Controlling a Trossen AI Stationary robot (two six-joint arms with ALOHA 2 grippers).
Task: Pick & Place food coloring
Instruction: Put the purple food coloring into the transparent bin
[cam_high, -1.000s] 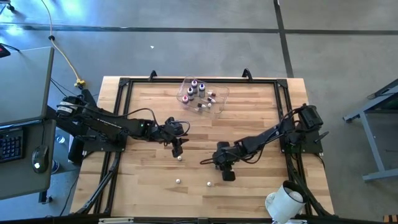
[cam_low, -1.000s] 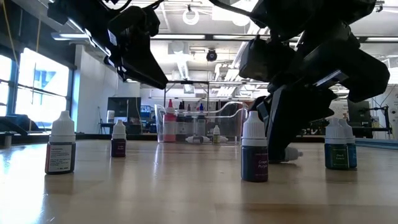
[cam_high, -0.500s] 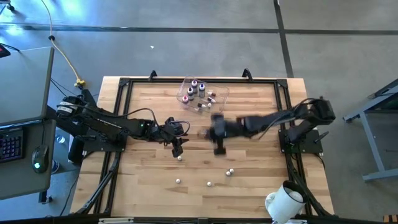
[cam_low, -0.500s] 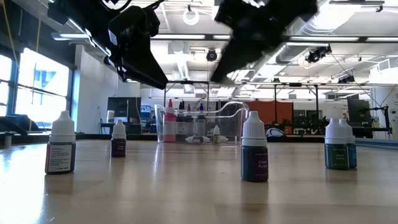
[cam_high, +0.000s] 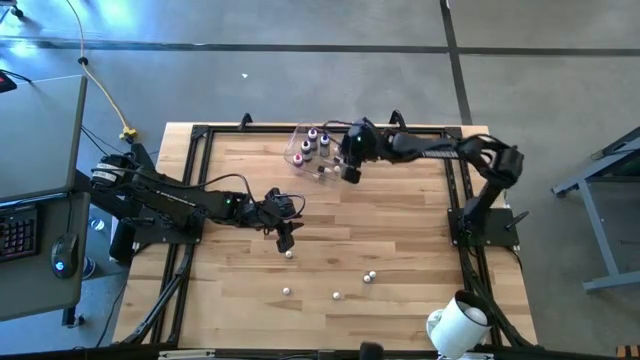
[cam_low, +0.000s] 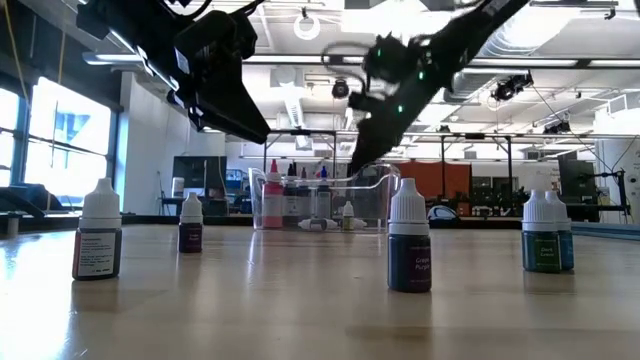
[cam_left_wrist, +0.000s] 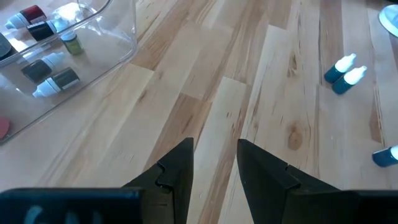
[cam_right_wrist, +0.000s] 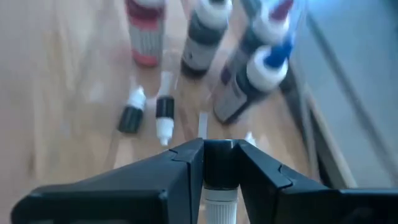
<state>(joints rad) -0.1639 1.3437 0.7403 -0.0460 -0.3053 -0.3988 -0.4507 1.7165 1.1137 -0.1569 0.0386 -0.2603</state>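
Note:
My right gripper (cam_high: 351, 172) hovers over the right part of the clear tub (cam_high: 300, 132) at the table's far edge, shut on a small dark food coloring bottle (cam_right_wrist: 221, 163). Inside the tub several bottles stand (cam_right_wrist: 204, 34) and a few lie flat (cam_right_wrist: 163, 117). More bottles stand on their bases on the wood near the table's near side (cam_high: 370, 276) (cam_high: 287, 291) (cam_low: 409, 238) (cam_low: 99, 230). My left gripper (cam_high: 285, 236) hangs open above the table's middle-left, just beyond one standing bottle (cam_high: 290, 254) and touching nothing. My right gripper pinches the small bottle between its two fingers (cam_right_wrist: 181, 177), on the dark body (cam_right_wrist: 221, 155) beside the white end (cam_right_wrist: 221, 205). The fingers slant down over the tub. The bottle is lifted clear and lies along the fingers.
A big white cylinder (cam_high: 458, 322) lies at the table's near right corner. A black frame (cam_high: 200, 140) runs round the table's edges. Bare wood lies between the tub and the scattered bottles (cam_left_wrist: 345, 73).
My right gripper has risen from the table's near-middle and swung toward the far edge, over the tub, carrying a bottle. Two bottles it had hidden now show standing where it was. My left gripper has stayed still.

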